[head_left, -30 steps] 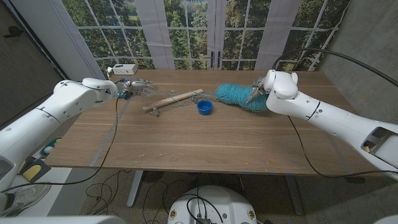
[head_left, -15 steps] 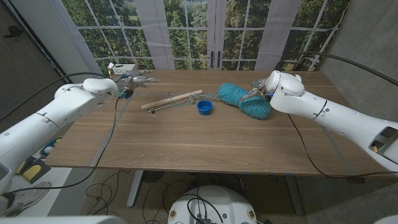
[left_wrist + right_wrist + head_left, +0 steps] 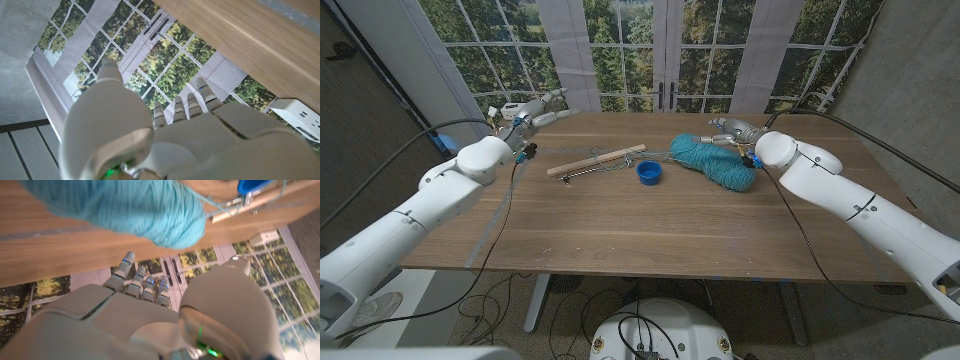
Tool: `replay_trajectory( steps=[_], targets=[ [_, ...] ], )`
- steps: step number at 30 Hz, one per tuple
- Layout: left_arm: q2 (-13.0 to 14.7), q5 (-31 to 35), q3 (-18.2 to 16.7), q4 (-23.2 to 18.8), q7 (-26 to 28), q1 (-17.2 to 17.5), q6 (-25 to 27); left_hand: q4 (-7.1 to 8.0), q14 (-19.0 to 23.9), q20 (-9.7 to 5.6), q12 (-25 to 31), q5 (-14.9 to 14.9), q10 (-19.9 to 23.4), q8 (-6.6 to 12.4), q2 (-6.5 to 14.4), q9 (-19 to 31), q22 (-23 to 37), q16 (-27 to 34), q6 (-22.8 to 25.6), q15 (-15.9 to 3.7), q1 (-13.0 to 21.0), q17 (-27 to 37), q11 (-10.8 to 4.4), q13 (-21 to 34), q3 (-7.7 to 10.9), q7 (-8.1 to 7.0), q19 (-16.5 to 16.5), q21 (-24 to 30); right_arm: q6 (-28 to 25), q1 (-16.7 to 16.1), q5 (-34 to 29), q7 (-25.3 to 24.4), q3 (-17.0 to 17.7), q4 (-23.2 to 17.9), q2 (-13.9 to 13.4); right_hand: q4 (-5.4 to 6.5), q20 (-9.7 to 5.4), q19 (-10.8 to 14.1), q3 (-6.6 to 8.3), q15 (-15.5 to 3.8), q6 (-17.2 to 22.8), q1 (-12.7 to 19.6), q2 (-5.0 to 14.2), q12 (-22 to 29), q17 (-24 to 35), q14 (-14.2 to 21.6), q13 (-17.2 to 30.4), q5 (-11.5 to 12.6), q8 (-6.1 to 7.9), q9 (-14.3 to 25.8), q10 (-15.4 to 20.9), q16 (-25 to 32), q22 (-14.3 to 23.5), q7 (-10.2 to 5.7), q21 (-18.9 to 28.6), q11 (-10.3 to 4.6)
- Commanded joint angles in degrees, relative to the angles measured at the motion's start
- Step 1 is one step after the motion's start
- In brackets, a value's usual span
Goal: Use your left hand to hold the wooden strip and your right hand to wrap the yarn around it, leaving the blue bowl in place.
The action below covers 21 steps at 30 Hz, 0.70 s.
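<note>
The wooden strip point(image 3: 597, 160) lies slanted on the table, left of the blue bowl point(image 3: 649, 172), with a thin teal strand running from it to the teal yarn skein point(image 3: 713, 160). My left hand point(image 3: 535, 108) hovers over the table's far left corner, well away from the strip, fingers stretched out and holding nothing point(image 3: 165, 125). My right hand point(image 3: 732, 130) is just beyond the skein's far end, fingers extended and empty point(image 3: 140, 305). The right wrist view shows the skein point(image 3: 135, 210), the strip point(image 3: 250, 206) and the bowl point(image 3: 256, 185).
A white box with sockets point(image 3: 508, 110) sits at the table's far left corner, also in the left wrist view point(image 3: 300, 117). A dark cable point(image 3: 502, 210) drapes over the table's left side. Windows stand behind the table.
My left hand rose and drew back toward the far left corner. My right hand came off the skein and now sits behind it. Strip, bowl and skein stayed put.
</note>
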Motion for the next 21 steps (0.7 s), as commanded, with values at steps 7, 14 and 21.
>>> replay_trajectory(
  steps=[7, 14, 21],
  targets=[
    [-5.74, -2.68, -1.82, 7.37, -7.95, 1.98, -20.55, 2.07, -2.62, -1.32, -0.99, -0.08, -2.53, -0.81, 0.44, 0.16, 0.02, -0.59, -2.96, -0.59, -4.41, -0.08, -0.54, -0.96, -1.02, -0.19, -1.28, -1.54, 29.0, -6.34, 10.33, -15.76, 7.13, 6.31, 4.55, -0.82, -2.99, 0.43, 0.06, -0.45, -0.55, 1.01, 0.84, -0.98, -1.55, -1.7, -0.79, -0.08, -1.05, 0.18, -1.65, -1.13, 0.09, -1.08, -0.86, -0.78],
    [-7.21, -9.66, -2.3, 9.53, -14.92, 2.69, -22.83, 4.71, -3.83, -2.52, -1.06, -0.04, -2.94, -0.21, 2.26, 0.04, 0.05, -0.6, -1.97, -1.27, -9.26, -0.09, -0.84, -1.9, -1.99, 1.0, -2.13, -2.87, 41.28, -7.13, 17.69, -13.86, 8.8, 12.39, 8.33, 1.8, -1.59, 1.73, 0.5, 2.48, 3.83, -6.05, 6.1, -0.51, -3.82, 0.34, -2.69, -1.65, -0.71, 0.07, 2.12, -0.6, -0.06, -2.37, -2.0, -0.14],
    [-8.44, -16.53, -2.63, 13.34, -22.63, 3.23, -22.96, 9.96, -5.56, -4.72, -1.11, 0.91, -2.77, -0.67, 9.59, -0.23, 0.15, -0.48, -1.44, -2.68, -17.71, -0.3, -0.52, -3.79, 0.14, 7.29, -4.84, -6.02, 43.89, -7.61, 16.74, -19.11, 8.76, 14.04, 12.25, 1.54, -4.39, 4.62, 0.47, -2.0, 6.27, -12.29, 9.29, -0.18, -7.52, 3.74, -4.63, -3.47, -1.42, -0.14, 6.89, -0.61, -0.25, 1.39, -2.91, -0.33]
  ],
)
